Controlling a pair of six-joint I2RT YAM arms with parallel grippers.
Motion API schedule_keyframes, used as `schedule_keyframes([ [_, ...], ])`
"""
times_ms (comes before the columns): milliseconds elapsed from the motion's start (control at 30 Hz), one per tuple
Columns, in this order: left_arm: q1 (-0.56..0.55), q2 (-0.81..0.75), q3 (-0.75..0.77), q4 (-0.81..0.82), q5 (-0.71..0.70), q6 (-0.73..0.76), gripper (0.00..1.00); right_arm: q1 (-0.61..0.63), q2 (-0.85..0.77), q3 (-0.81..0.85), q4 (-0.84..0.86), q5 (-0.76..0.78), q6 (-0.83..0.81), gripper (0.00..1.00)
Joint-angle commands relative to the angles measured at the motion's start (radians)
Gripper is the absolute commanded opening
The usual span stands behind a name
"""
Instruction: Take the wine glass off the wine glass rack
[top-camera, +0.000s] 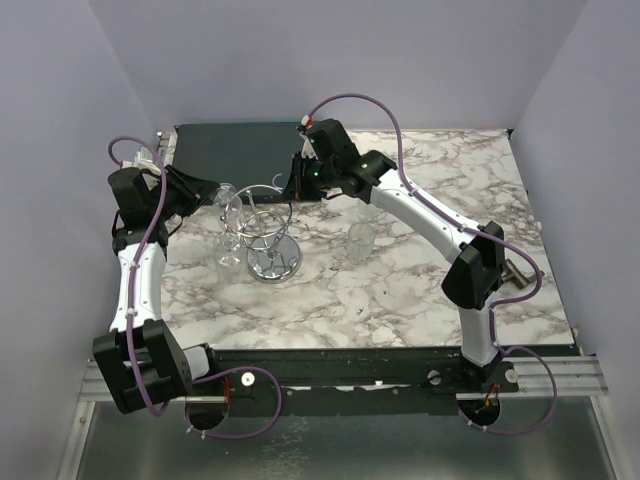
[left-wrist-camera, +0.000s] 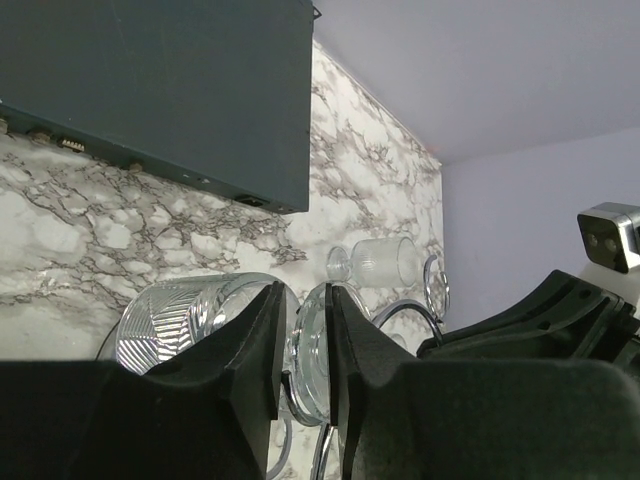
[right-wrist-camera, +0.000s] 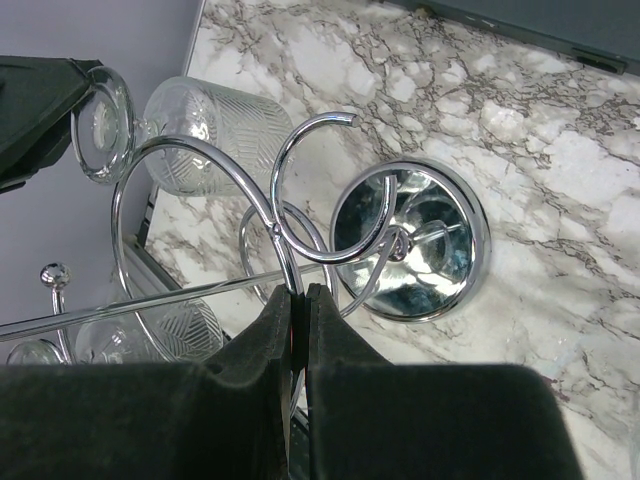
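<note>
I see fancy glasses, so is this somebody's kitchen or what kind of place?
Probably a robot test booth, not a kitchen: the left arm and right arm are bolted at the edge of a marble-look table, and plain lilac walls box it in.

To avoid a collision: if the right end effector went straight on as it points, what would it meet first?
The wine glass rack: the right end effector is shut on one wire, and its looped arms lie directly ahead; depth is unclear.
</note>
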Motion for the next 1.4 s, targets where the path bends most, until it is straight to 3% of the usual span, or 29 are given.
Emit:
schedule_keyframes([
  [0, 0.004, -0.003, 0.038, -0.018, 0.048, 0.027, 0.32, 0.002, 0.03, -0.019, -0.032, 0.061, 0.008, 0.0],
  [100, 0.005, -0.005, 0.048, -0.05, 0.044, 0.041, 0.38, 0.001, 0.03, -0.019, -0.034, 0.062, 0.007, 0.0],
  [500, 0.007, -0.025, 0.059, -0.144, 0.036, 0.112, 0.38, 0.001, 0.034, -0.018, -0.035, 0.059, 0.004, 0.0],
  [633, 0.01, -0.027, 0.064, -0.147, 0.033, 0.111, 0.35, 0.002, 0.037, -0.016, -0.037, 0.059, 0.004, 0.0],
  [933, 0.019, -0.029, 0.105, -0.165, 0.007, 0.117, 0.13, 0.002, 0.041, -0.014, -0.042, 0.065, 0.004, 0.0],
  [1133, 0.031, -0.028, 0.109, -0.18, -0.046, 0.134, 0.09, 0.002, 0.04, -0.018, -0.044, 0.064, 0.003, 0.0],
  [1233, 0.036, -0.029, 0.115, -0.178, -0.058, 0.141, 0.11, 0.002, 0.04, -0.021, -0.046, 0.065, 0.003, 0.0],
  [1367, 0.04, -0.016, 0.127, -0.173, -0.029, 0.141, 0.22, 0.003, 0.041, -0.023, -0.047, 0.065, 0.002, 0.0],
])
